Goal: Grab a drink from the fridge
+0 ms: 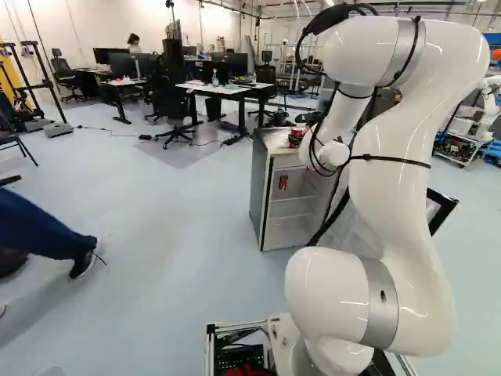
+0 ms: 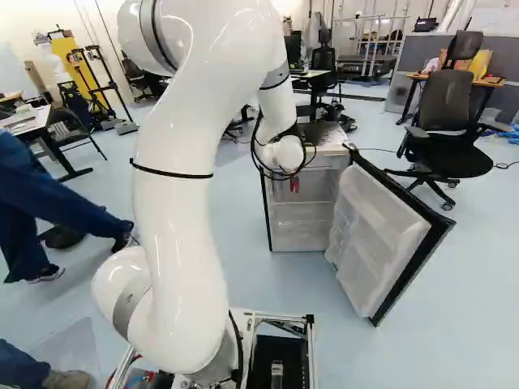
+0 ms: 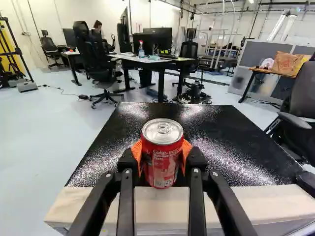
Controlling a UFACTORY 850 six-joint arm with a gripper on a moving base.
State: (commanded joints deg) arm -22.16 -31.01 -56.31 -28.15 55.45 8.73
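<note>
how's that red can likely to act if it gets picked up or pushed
The red can has smooth, round sides, so it would probably roll if knocked over. Its lid looks unopened, so it may be full and fairly heavy for its size. It could slip in a loose hold, though the orange pads pressing from two sides should help.

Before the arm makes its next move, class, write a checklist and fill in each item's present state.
1. Red can gripped between the orange pads of the pincer: ok.
2. Can upright: ok.
3. Can lifted off the fridge top: cannot tell.
4. Fridge door shut: not ok, it stands open.
5. People well back: not ok, a person's legs show at the left of the right base view, seemingly near.
</note>
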